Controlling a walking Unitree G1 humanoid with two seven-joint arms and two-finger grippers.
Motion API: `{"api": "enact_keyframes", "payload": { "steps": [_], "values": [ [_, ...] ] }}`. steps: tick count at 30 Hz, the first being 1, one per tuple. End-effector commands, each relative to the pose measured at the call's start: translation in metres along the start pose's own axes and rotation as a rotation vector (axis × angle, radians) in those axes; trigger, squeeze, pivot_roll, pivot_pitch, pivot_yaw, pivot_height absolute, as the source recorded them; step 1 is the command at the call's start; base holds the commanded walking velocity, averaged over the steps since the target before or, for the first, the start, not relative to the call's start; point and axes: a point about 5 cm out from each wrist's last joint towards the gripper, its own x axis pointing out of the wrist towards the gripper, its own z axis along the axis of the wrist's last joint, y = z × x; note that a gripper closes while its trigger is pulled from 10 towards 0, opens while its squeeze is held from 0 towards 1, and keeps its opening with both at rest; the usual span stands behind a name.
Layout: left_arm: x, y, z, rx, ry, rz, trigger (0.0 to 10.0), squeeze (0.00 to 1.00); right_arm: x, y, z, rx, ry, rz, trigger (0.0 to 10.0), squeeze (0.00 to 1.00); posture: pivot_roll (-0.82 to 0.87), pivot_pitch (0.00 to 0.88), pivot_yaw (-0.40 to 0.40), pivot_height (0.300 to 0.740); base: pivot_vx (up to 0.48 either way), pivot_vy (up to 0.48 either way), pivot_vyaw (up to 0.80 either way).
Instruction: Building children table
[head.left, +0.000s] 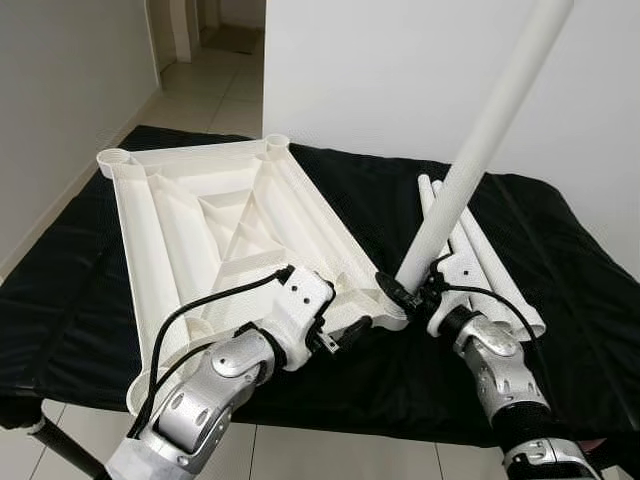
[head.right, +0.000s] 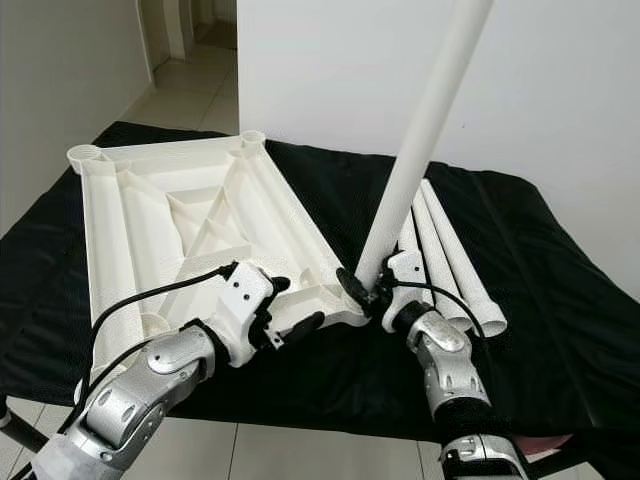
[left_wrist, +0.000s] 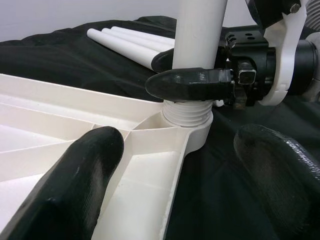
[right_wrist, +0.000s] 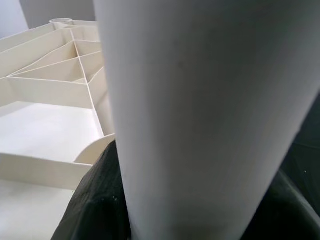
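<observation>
**Table leg meets its socket on the black-draped bench**

Here, a white plastic tabletop (head.left: 215, 235) lies upside down on a black cloth (head.left: 560, 300) spread over a low bench, its ribbed underside facing up and round sockets showing at its corners. The right gripper (head.left: 408, 293) is clamped around the bottom of a long white table leg (head.left: 480, 145), which rises at a slant toward the white wall (head.left: 400, 70) behind. In the left wrist view the leg's threaded end (left_wrist: 186, 111) sits in the near corner socket (left_wrist: 192, 131) of the tabletop, with one black finger (left_wrist: 190, 84) of the right gripper wrapped across the leg just above the threads.

The left gripper (head.left: 340, 318) sits at the tabletop's near edge, just beside that same corner, its two black fingers (left_wrist: 75, 185) spread apart; one lies over the ribbed plastic, the other over the cloth beyond the rim. Whether they press on the edge cannot be told.

Three spare legs (head.left: 485, 255) lie side by side on the cloth just behind the right gripper. Pale floor tiles (head.left: 215, 90) run off into a corridor beyond the bench's far left corner.
</observation>
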Motion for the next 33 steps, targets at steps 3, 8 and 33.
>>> {"api": "enact_keyframes", "payload": {
  "steps": [3,8,33],
  "values": [
    [0.0,-0.007,0.002,0.009,0.003,-0.084,10.0,0.0,-0.009,0.002,-0.027,0.04,0.123,-0.083,10.0,0.0,0.0,0.0,-0.082,0.74,0.0,0.0,0.0],
    [0.0,-0.007,0.001,0.004,0.001,-0.078,10.0,0.0,-0.002,0.015,-0.025,0.09,0.129,-0.333,10.0,0.0,0.0,0.0,-0.086,0.74,0.0,0.0,0.0],
    [0.004,-0.002,0.005,0.008,-0.016,-0.064,10.0,0.0,0.001,0.06,0.011,0.227,-0.013,-0.603,10.0,1.0,-0.01,0.0,-0.09,0.74,0.0,0.0,0.0]
  ]
}}
